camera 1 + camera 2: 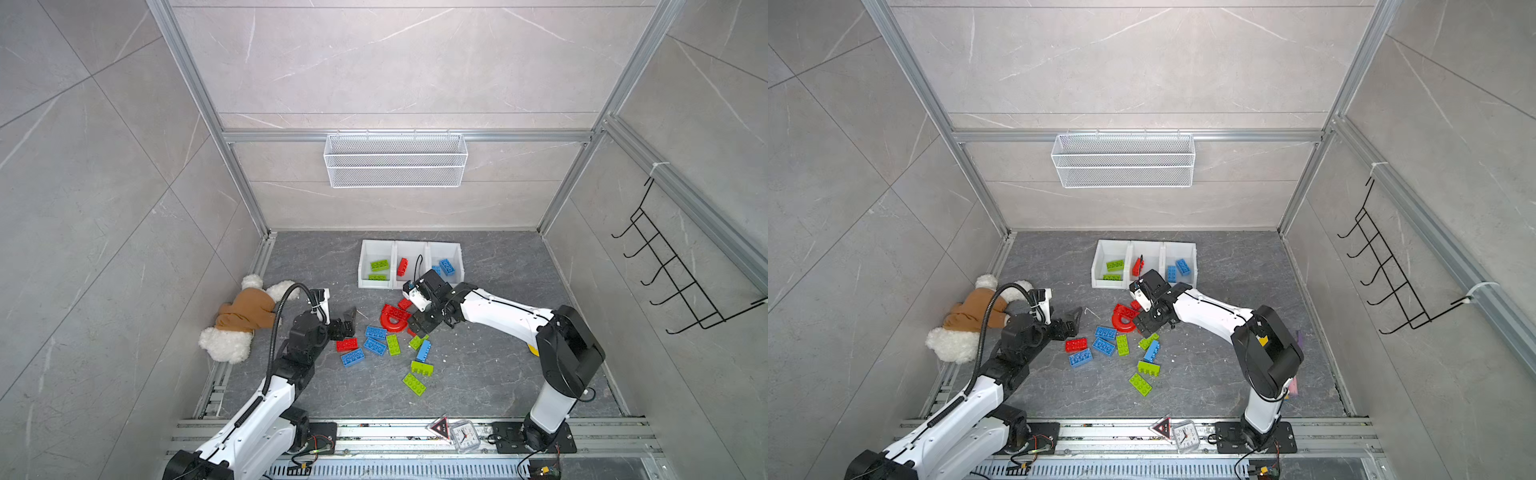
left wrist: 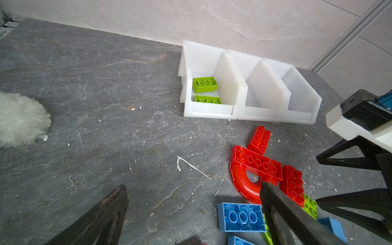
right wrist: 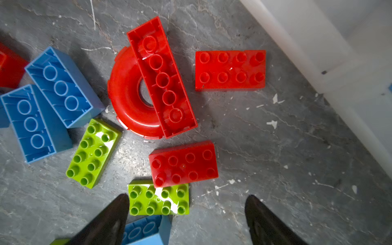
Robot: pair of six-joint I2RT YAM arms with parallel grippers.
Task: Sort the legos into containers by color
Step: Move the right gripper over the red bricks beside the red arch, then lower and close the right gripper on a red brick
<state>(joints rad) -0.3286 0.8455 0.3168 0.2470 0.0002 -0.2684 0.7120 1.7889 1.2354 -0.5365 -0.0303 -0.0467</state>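
**Sorting cell, seen in both top views and both wrist views.** You are looking at the containers (image 1: 376,249), three joined white bins standing in a row near the back wall. The left bin is holding two green bricks (image 1: 379,265), the middle bin a red brick (image 1: 402,266), and the right bin blue bricks (image 1: 446,266).

The unsorted legos (image 1: 375,345) are lying loose on the grey floor in front of the bins, between your two arms. The red arch (image 3: 125,101) is lying flat among them.

Your right gripper (image 3: 187,196) is hovering over this pile with its fingers spread apart, gripping nothing. A green brick (image 3: 159,199) is lying below them.

Your left gripper (image 2: 193,185) is hanging just beside the pile, fingers spread wide and likewise empty.

On the front rail a small clock (image 1: 463,434) is showing a dial too small to read. Beside it, a red-and-black triangular sign (image 1: 439,428) is carrying a marking that cannot be made out.
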